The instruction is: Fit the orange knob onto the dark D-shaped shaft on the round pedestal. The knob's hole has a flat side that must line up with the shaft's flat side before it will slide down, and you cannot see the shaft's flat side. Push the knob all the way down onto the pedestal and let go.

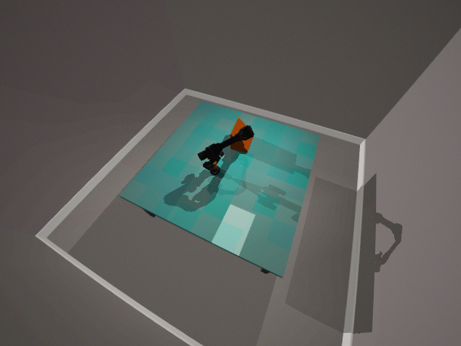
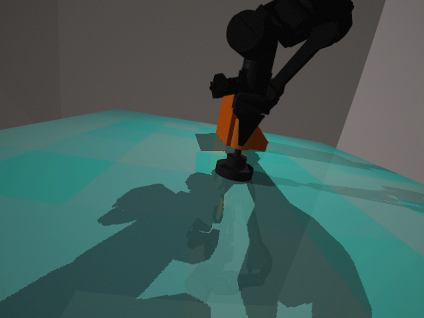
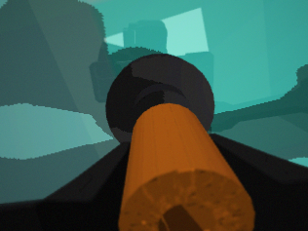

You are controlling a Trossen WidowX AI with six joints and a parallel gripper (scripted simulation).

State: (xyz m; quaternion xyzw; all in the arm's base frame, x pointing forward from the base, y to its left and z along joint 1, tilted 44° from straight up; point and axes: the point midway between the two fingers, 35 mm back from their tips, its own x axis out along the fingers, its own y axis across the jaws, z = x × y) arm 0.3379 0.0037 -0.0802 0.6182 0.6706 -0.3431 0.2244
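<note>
Orange knob | between tool's fingers | above pedestal

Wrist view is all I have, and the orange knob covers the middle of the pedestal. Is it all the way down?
Observer: No. The exterior view shows dark shaft between the bottom of the orange knob and the pedestal.
Operator: Anything else orange around, outside my picture?
Observer: Yes, a big angular orange block; in the exterior view it shows behind the knob.
Operator: Copy. I'll keep hold and try lining up the flat.
</note>
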